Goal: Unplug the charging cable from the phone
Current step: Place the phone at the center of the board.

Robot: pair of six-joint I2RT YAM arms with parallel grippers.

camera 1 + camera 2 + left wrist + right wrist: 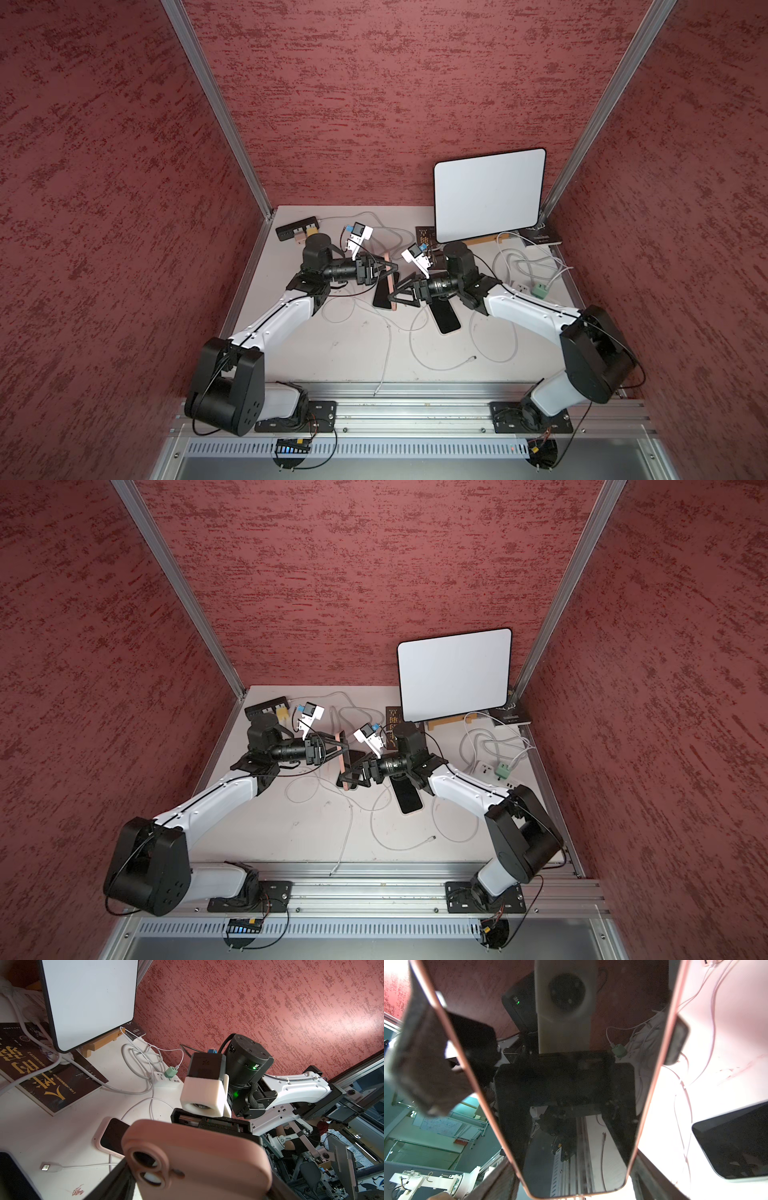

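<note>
At centre, the pink phone (390,281) stands on edge (long axis front-to-back).

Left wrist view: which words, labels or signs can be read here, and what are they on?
"人": big gold character on the dark book; the gold characters next to it are rotated and partly covered, so not surely readable.
Small print on that book: too small to read.
Black booklet by the wall: print too small.
Red scribble on the table: illegible.
Pink phone: no text on its back.
</note>
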